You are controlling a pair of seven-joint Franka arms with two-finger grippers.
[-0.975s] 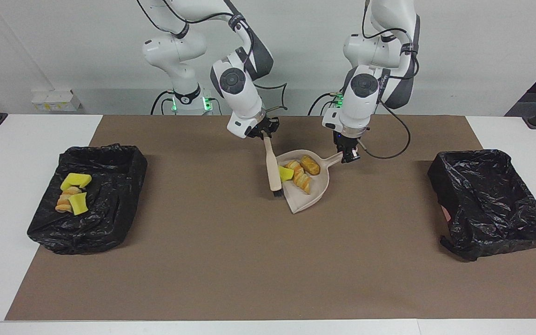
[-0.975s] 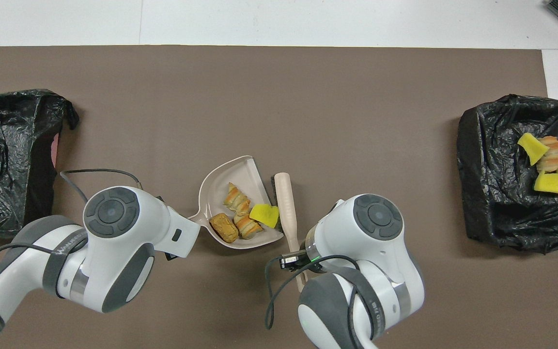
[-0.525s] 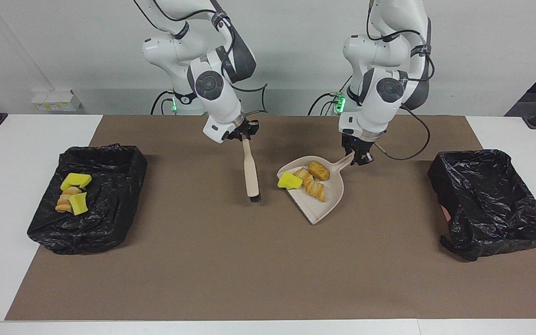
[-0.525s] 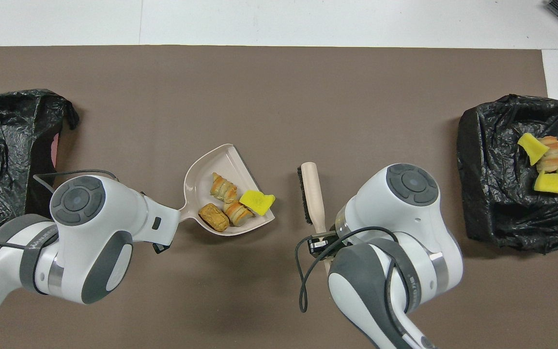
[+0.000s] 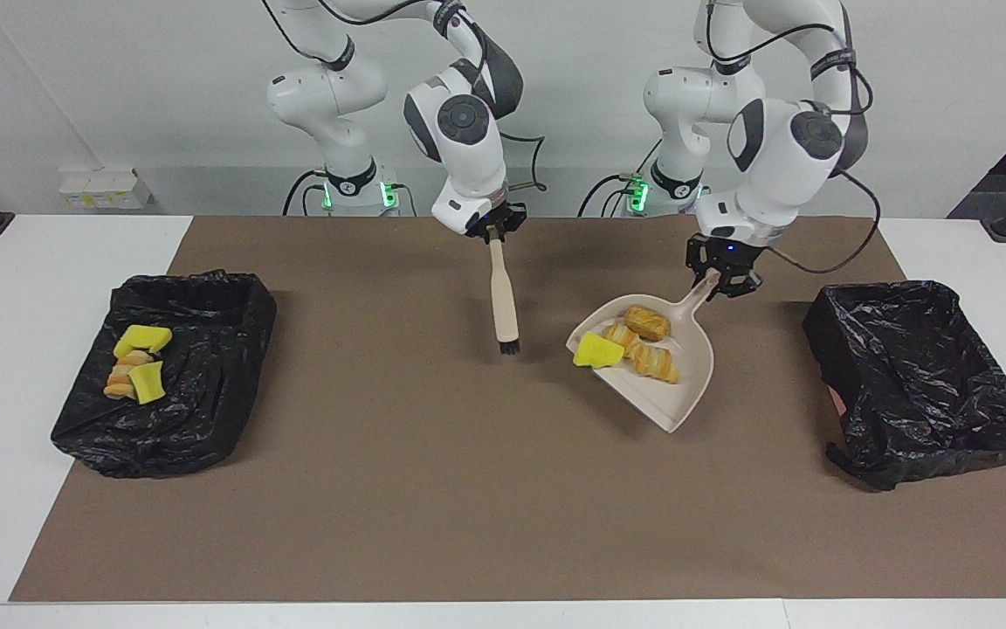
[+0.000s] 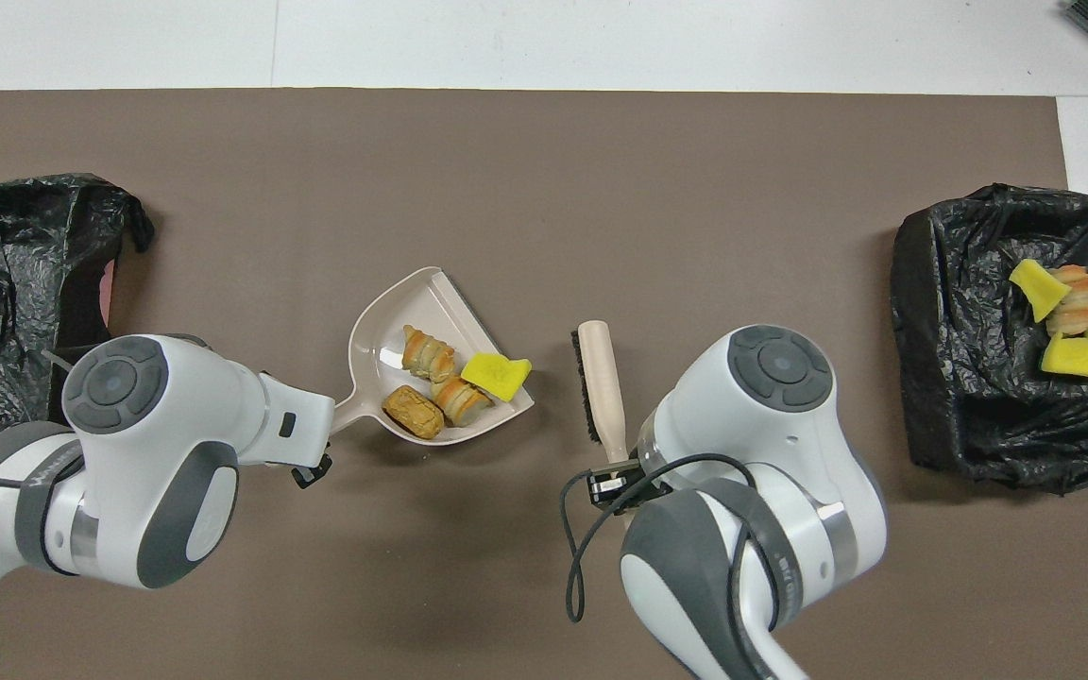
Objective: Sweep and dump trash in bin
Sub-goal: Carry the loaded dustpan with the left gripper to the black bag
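Aloft, trash (image 5: 630, 345) in dustpan (image 5: 686, 384), left end effector (image 5: 720, 278) on handle.

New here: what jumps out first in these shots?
The loaded dustpan, held by its handle in the left gripper over mid-table: a yellow sponge chunk hangs at its lip beside three pastry pieces. The right gripper holds the brush, and one black-lined bin already has trash.
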